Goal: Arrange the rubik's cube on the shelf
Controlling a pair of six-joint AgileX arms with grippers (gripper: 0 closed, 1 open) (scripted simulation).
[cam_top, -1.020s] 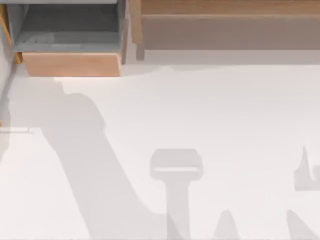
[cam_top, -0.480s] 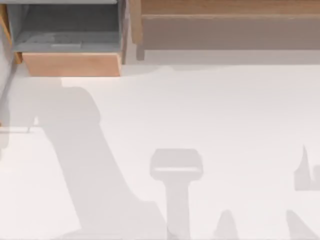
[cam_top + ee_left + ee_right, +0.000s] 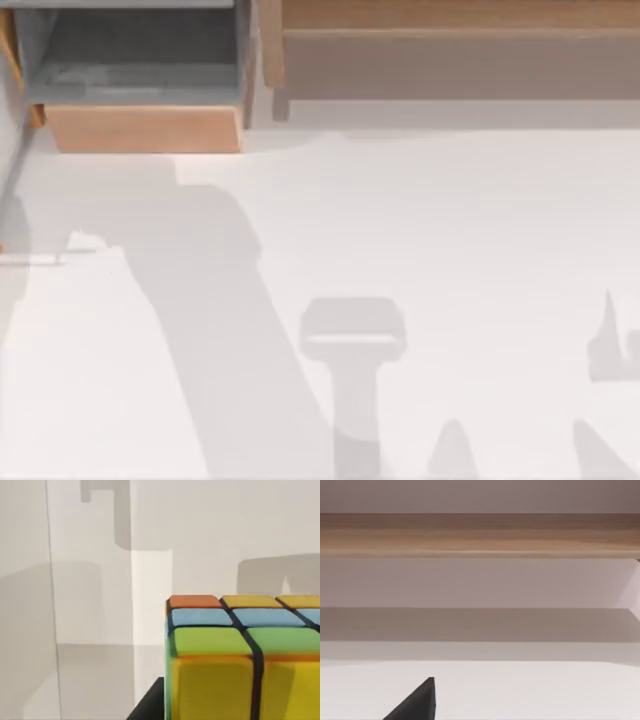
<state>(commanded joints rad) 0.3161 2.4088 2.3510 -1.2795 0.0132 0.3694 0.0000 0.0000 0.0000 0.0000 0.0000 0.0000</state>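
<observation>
You're mid-carry: cube sits right against the left wrist camera, apparently held though I can't tell its grip, so next swing it to the shelf along the table's back edge

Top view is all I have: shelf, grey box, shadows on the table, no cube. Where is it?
Observer: The cube is close up in the left wrist view, with the white table behind it.
Operator: Which colours face that camera?
Observer: Yellow squares nearest, then green, then blue, with orange and yellow along the far edge.
Operator: And the right wrist view?
Observer: It faces the shelf head on. The wooden ledge runs straight across, with table in front of it.
</observation>
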